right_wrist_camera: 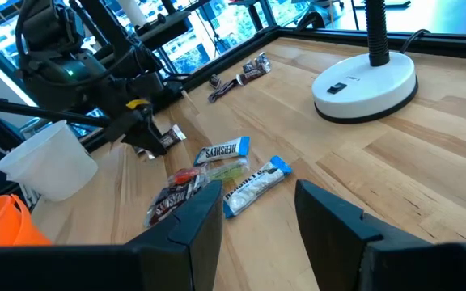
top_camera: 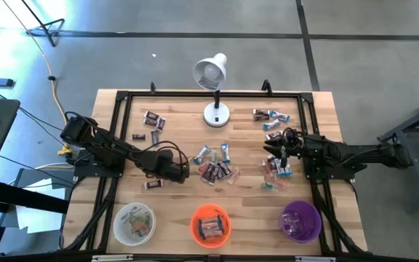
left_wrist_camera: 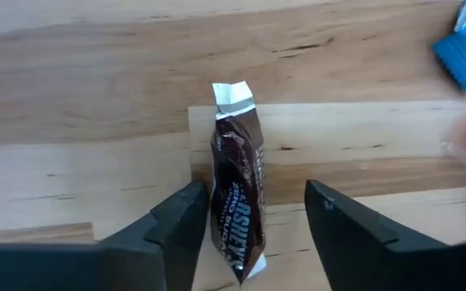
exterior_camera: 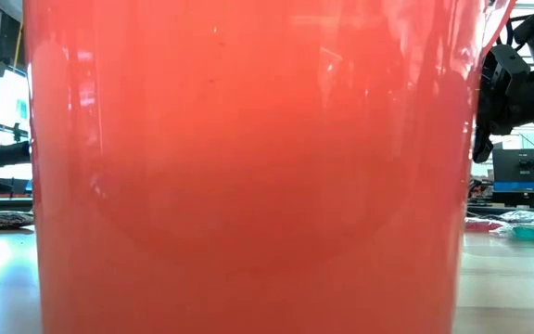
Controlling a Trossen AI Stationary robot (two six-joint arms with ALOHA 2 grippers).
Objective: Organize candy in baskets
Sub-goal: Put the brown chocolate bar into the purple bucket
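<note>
Even, bright daylight falls on the pale wooden table (top_camera: 173,109). Up close, the translucent orange basket (exterior_camera: 248,167) glows blurred, and red and blue wrappers at the left wrist view's edge smear.

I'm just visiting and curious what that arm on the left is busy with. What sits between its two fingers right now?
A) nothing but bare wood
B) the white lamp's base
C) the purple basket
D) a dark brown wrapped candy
D: in the left wrist view, a dark brown wrapped candy stands between the open fingers of the left gripper, against one of them, on the wooden table.
</note>
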